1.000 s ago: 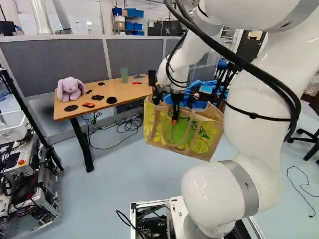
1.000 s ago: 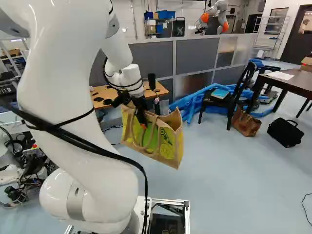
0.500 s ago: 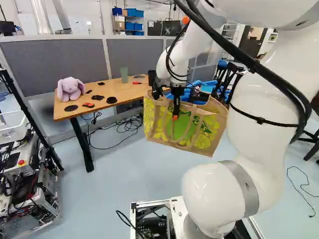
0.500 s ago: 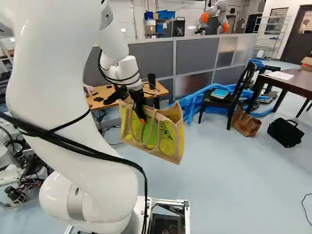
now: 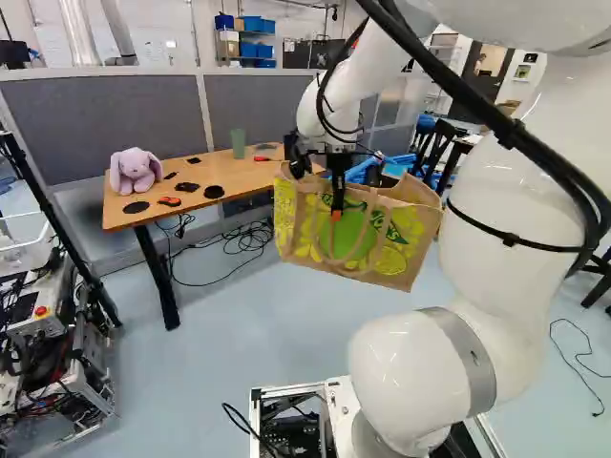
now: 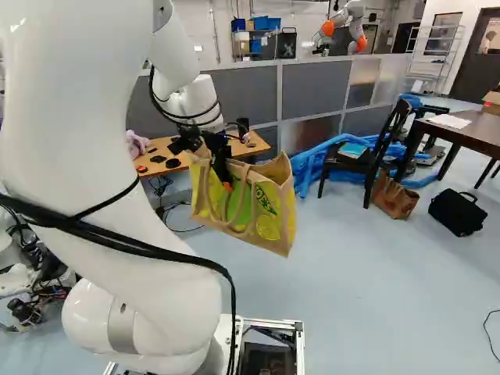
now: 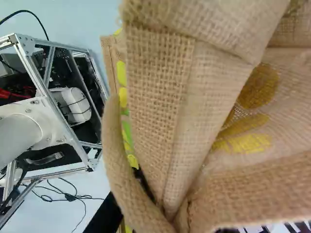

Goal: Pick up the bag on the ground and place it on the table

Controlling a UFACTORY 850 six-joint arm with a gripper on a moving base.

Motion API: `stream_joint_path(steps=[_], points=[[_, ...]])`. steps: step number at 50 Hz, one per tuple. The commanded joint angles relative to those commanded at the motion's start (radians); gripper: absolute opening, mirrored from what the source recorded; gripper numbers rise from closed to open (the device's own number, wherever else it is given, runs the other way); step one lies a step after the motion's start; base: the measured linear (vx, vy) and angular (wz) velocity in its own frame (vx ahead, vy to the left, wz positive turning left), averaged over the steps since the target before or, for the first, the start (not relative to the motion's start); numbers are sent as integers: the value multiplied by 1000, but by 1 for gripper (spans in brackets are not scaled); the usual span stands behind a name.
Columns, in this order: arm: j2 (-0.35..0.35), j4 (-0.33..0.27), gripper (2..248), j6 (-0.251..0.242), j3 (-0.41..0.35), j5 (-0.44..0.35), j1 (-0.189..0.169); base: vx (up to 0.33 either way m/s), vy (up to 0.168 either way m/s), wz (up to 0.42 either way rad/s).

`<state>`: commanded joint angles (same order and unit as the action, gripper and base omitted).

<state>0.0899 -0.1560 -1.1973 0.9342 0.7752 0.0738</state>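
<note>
My gripper (image 5: pixel 336 212) is shut on the tan burlap bag (image 5: pixel 409 250), near its rim and handle. The bag, with yellow and green prints, hangs tilted above the floor, short of the wooden table (image 5: pixel 124 218) and to its right in the left base view. In the wrist view, gathered cloth of the bag (image 7: pixel 160 97) rises past the gripper (image 7: pixel 108 216); one dark finger shows beside the handle, and the other is hidden by the cloth.
A purple plush rabbit (image 5: pixel 135 171), a green cup (image 5: pixel 238 143) and flat black pieces occupy the tabletop. Grey partitions (image 6: pixel 312 92) stand behind. A black chair (image 6: pixel 367 156), brown bag (image 6: pixel 394 195) and black bag (image 6: pixel 457 212) are at the right. Another robot (image 6: pixel 344 27) is far back.
The arm has shifted slightly against its lowest joint, and the bag has moved with the gripper, its lower corner a little higher. The base has stayed put.
</note>
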Motion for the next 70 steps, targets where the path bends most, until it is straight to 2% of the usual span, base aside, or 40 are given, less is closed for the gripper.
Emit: stream_joint_path(steps=[70], points=[[-37,-13,33,0,208,263,29,0,0,0]])
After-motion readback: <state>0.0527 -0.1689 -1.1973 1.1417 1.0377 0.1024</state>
